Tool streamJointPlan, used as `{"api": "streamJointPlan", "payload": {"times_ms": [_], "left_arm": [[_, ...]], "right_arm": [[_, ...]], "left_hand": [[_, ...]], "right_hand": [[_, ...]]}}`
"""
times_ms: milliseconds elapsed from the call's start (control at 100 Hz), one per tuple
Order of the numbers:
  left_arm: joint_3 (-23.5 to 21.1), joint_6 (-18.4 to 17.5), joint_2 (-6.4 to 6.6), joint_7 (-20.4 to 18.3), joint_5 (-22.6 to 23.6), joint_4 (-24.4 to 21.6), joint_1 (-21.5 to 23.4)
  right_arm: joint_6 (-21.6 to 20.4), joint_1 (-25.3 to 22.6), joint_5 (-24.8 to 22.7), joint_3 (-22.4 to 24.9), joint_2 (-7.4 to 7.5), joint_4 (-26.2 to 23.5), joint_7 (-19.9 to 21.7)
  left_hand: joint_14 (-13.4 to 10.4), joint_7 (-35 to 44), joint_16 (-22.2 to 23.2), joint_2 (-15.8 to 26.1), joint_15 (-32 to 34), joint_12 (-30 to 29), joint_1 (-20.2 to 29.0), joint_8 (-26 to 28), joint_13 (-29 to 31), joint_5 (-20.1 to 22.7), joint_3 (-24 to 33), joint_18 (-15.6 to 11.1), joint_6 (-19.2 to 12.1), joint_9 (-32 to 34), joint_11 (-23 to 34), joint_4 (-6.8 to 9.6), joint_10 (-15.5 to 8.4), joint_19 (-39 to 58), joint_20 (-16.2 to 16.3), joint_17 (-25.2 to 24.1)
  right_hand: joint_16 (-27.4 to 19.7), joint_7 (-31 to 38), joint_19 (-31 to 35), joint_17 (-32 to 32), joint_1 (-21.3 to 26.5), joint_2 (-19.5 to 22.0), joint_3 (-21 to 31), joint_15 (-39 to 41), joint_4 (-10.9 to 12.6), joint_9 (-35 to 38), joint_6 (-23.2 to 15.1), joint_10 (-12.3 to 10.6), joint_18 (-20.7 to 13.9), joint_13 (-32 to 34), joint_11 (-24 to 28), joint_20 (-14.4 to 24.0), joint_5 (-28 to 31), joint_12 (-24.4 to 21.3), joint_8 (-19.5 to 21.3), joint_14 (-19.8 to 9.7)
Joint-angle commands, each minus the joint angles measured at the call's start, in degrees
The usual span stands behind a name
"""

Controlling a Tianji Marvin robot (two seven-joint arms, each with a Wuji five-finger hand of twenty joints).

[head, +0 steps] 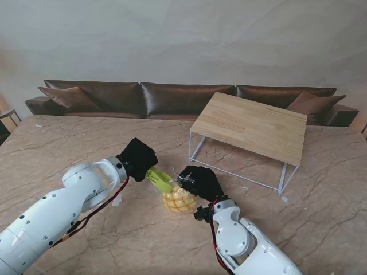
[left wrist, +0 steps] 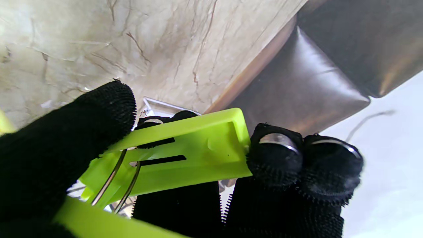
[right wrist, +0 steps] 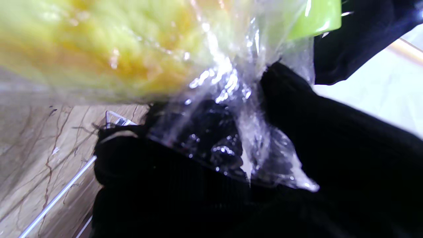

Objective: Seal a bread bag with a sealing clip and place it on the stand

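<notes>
While our left hand [head: 137,158] pinches the green sealing clip [head: 160,180], our right hand [head: 200,181] grips the bread bag [head: 179,200] neck just beside it, above the table [head: 86,137]; no readable labels.

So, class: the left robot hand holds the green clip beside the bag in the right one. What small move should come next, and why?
Probably slide the clip over the gathered bag neck. The left robot hand grips the clip, and the right robot hand pinches the bread bag there; whether it already bites is unclear.
</notes>
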Motion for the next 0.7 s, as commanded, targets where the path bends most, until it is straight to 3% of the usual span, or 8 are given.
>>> {"api": "streamJointPlan", "payload": {"times_ms": [0, 290, 390, 420, 470, 550, 630, 690], "left_arm": [[0.4, -0.4, -0.26, 0.5, -0.8, 0.0, 1.0], [1.3, 3.4, -0.52, 0.9, -0.2, -0.8, 2.4], [0.5, 4.5, -0.64, -1.0, 0.6, -2.6, 4.0], [0.3, 4.9, -0.65, -0.8, 0.8, -2.6, 4.3], [0.0, 5.0, -0.61, -0.5, 1.3, -3.1, 4.9], [-1.0, 5.1, -0.58, -1.7, 2.5, -4.5, 6.2], [-2.2, 4.7, -0.56, -3.0, 3.1, -5.8, 7.5], [-3.3, 4.2, -0.59, -3.8, 3.4, -6.7, 8.5]], "right_arm": [[-0.2, -0.1, 0.3, -0.3, -0.40, 0.0, 0.0], [-0.1, -0.1, 0.9, -0.5, -0.66, 0.2, -0.3], [0.1, 0.0, 1.0, -0.6, -0.71, 0.3, -0.3], [0.1, 0.0, 1.1, -0.6, -0.74, 0.3, -0.3], [0.1, 0.1, 1.2, -0.7, -0.78, 0.4, -0.4], [0.1, 0.1, 1.3, -0.7, -0.79, 0.4, -0.3], [0.3, 0.1, 1.6, -0.6, -0.74, 0.3, 0.0], [0.4, 0.0, 1.6, -0.6, -0.67, 0.2, 0.2]], "left_hand": [[-16.8, 29.8, 0.6, 5.0, 22.3, 6.7, 11.8, 5.4, 4.5, 10.6, 7.0, -4.1, -7.6, 12.0, 19.3, 4.54, -1.8, 4.7, -0.7, 0.5], [-18.9, 28.9, 0.6, 4.5, 22.0, 7.2, 10.6, 6.7, 4.5, 9.2, 6.0, -5.5, -9.1, 12.0, 18.7, 3.46, -3.0, 4.8, -1.3, 0.4], [-19.9, 26.7, 0.5, 4.6, 20.5, 8.3, 9.7, 9.2, 4.5, 6.5, 3.7, -7.2, -10.2, 12.0, 15.8, -0.39, -4.0, 4.3, -1.3, -2.0], [-20.4, 25.5, 1.0, 3.2, 19.6, 9.5, 8.7, 10.2, 4.5, 5.4, 3.6, -7.6, -10.4, 12.1, 13.5, -3.30, -4.5, 4.2, -0.6, -2.8], [-22.5, 22.2, 0.9, 1.7, 17.7, 9.4, 6.0, 9.9, 4.5, 2.0, 1.5, -8.9, -10.0, 12.1, 8.0, -6.03, -6.3, 3.8, -0.3, -3.9], [-26.2, 13.9, 2.2, -1.4, 13.1, 10.4, -2.4, 7.2, 4.5, -6.7, -3.8, -12.0, -7.9, 8.3, -7.9, -10.74, -5.9, 2.8, 0.9, -7.0], [-29.4, 2.7, 4.2, -0.4, 4.4, 5.3, -8.2, -2.1, 4.4, -16.3, -8.3, -15.0, -4.2, -3.4, -22.3, -12.42, -3.3, -0.6, 1.4, -11.7], [-27.8, -5.7, 6.1, 0.8, -8.2, -4.3, -11.1, -11.0, 3.7, -22.1, -11.3, -15.0, -1.3, -11.1, -29.5, -12.63, -1.6, -6.0, 1.2, -16.2]], "right_hand": [[0.0, 1.8, 1.7, 1.2, 1.1, -0.6, 2.0, 1.9, 0.0, 3.7, -2.1, 1.4, 0.2, 2.1, 2.4, 0.3, 1.8, 0.1, 1.8, -0.5], [0.3, 1.8, 2.2, 2.7, 0.7, -0.6, 3.0, 3.6, -0.1, 4.1, -2.3, 1.6, 0.7, 2.2, 2.9, 0.7, 2.0, 0.4, 4.2, -0.8], [0.3, 1.6, 2.6, 2.8, 0.6, -0.5, 3.3, 4.2, 0.0, 4.1, -2.6, 1.6, 0.7, 2.1, 3.1, 1.0, 1.9, 0.5, 5.7, -0.8], [0.3, 1.5, 2.6, 2.8, 0.7, -0.4, 3.5, 4.2, 0.1, 4.1, -2.6, 1.6, 0.7, 2.1, 3.2, 1.1, 1.9, 0.6, 5.9, -0.8], [0.2, 1.6, 2.6, 2.6, 0.6, -0.3, 3.5, 4.2, 0.2, 4.0, -2.9, 1.6, 0.7, 2.1, 3.2, 1.1, 1.9, 0.6, 6.3, -0.7], [0.1, 1.6, 2.7, 2.0, 0.5, -0.6, 3.9, 4.2, 0.5, 3.5, -3.2, 1.6, 0.7, 2.1, 3.5, 1.4, 1.6, 0.9, 7.5, -0.6], [-0.3, 1.1, 2.7, 1.3, 0.2, -0.7, 4.1, 3.2, 0.8, 2.9, -3.6, 1.2, 0.6, 1.9, 3.6, 1.9, 1.5, 1.1, 8.6, -0.2], [-1.7, 0.7, 2.2, 1.4, 0.1, -0.8, 4.2, 0.0, 1.1, 2.6, -4.0, 0.4, 0.6, 1.9, 2.1, 1.8, 1.6, -0.6, 9.3, 0.3]]}}
